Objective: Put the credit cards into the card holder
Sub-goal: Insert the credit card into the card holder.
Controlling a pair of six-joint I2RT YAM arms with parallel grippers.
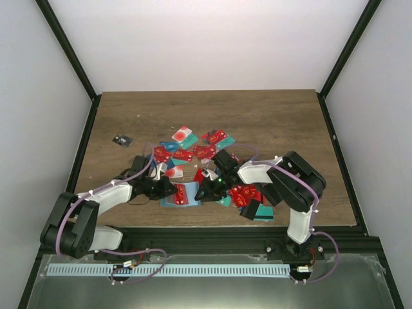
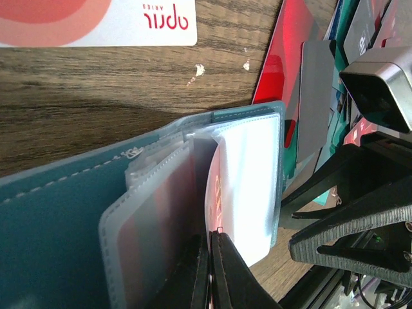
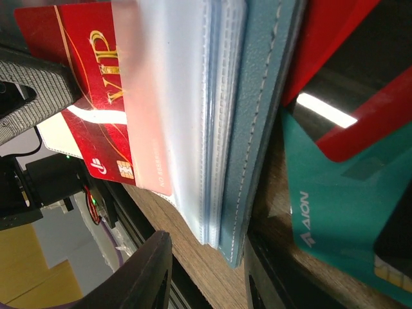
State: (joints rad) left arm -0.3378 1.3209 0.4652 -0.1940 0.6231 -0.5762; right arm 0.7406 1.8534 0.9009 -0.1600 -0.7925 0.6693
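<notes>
Teal and lying open near the front edge of the table [image 1: 257,116], the card holder [image 1: 182,195] sits between the two arms. The left gripper [image 2: 210,248] is clenched on a red VIP card, pinching it at its edge. The card [image 3: 90,96] is partway into a sleeve, with its chip end poking out. The right gripper [image 3: 209,257] has its jaws partly apart on either side of the holder's stitched edge (from where I stand I cannot tell whether it presses or only brackets it).

The trouble I'd expect is close in. The thin plastic could slide out of the left pinch, the pocket mouth would flop shut, and the card would buckle against it. If the holder isn't pinned, a push on the card may skate it across the wood. The two grippers are also nearly touching, so a small sideways move could knock them together.

Beyond them lies the loose heap of credit cards [image 1: 193,153], mostly red. Further off to the left there is a small black object [image 1: 120,140], too small to identify.
</notes>
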